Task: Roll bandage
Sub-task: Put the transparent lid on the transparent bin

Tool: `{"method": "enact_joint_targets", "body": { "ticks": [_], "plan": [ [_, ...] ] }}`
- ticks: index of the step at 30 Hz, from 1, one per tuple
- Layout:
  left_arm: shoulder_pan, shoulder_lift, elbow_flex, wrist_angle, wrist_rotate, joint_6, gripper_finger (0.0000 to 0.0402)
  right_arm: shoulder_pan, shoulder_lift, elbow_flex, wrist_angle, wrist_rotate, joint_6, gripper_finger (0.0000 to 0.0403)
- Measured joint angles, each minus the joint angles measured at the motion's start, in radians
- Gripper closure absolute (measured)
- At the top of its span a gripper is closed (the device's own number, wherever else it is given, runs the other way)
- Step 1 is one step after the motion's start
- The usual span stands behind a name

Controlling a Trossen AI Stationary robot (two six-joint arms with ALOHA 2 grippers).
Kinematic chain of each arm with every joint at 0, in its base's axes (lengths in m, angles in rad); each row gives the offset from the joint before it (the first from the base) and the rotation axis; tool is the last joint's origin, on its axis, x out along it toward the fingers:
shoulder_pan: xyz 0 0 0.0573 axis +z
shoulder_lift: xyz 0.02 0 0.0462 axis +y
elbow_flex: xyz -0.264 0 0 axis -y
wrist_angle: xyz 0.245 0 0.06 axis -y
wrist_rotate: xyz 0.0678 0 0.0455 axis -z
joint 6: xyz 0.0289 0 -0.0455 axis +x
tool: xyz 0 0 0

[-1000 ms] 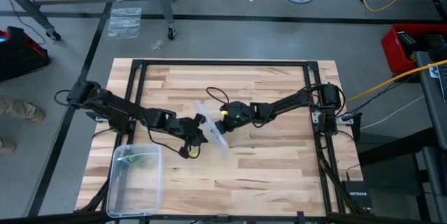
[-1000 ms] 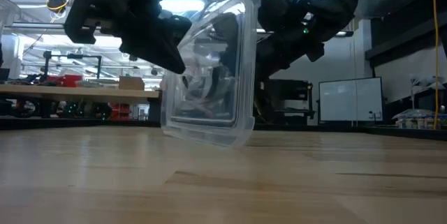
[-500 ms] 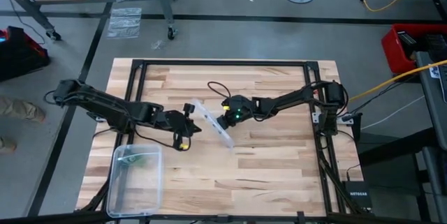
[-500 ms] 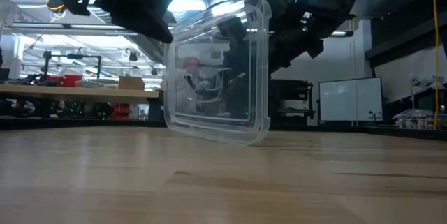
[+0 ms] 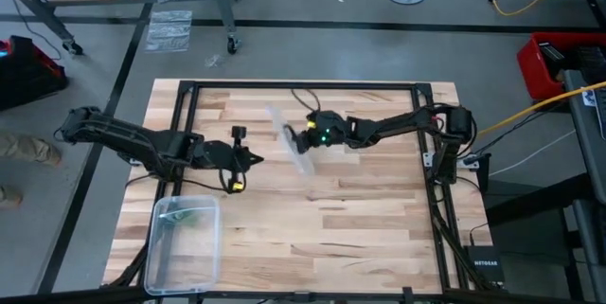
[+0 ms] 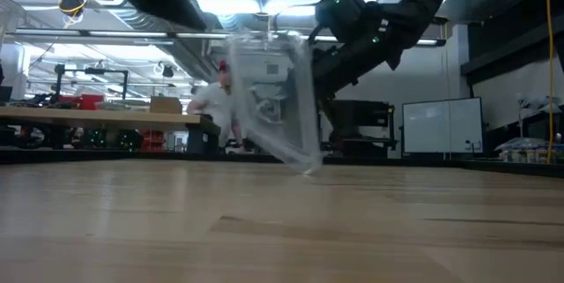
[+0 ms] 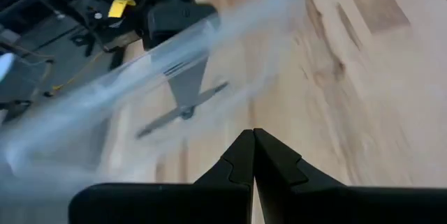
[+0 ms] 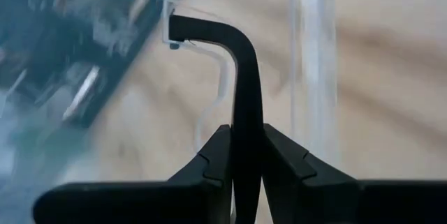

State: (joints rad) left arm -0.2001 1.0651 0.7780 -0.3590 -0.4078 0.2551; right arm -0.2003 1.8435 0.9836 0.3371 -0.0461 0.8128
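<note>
well apart, bandage [image 5: 192, 215] in clear box [image 5: 163, 252], right claw [image 5: 301, 139] clamping lid [image 5: 291, 141], left claw [image 5: 248, 159] closed, empty

One word can be made out: white lettering that appears to read "NETGEAR" on a small black box [image 5: 485, 266] on the near right corner of the worktop [image 5: 379, 219] in the high view. No other text, label or number is legible in any view.
</note>
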Motion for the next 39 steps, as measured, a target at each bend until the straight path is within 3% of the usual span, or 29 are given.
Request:
{"method": "enact_joint_targets", "body": {
  "ticks": [7,10,17,24,33,39],
  "plan": [
    [0.000,-0.081,0.000,0.001,-0.040,0.004,0.0401,0.005,-0.074,0.057,0.025,0.057,-0.147,0.0346],
    [0.000,-0.107,0.000,0.001,-0.104,0.007,0.0401,-0.003,-0.088,0.109,-0.026,0.090,-0.178,0.0346],
    [0.000,-0.184,0.000,0.000,-0.482,0.006,0.0401,0.020,-0.090,0.250,-0.311,0.081,-0.264,0.0346],
    [0.000,-0.284,0.000,-0.001,-0.778,-0.004,0.0401,0.085,-0.090,0.296,-0.324,0.081,-0.455,0.0346],
    [0.000,-0.424,-0.001,-0.001,-0.796,0.004,0.0401,0.136,-0.090,0.359,-0.308,0.013,-0.729,0.0345],
    [-0.001,-0.475,-0.001,-0.012,-0.670,-0.063,0.0401,0.143,-0.090,0.410,-0.275,-0.044,-0.852,0.0345]
  ]
}}
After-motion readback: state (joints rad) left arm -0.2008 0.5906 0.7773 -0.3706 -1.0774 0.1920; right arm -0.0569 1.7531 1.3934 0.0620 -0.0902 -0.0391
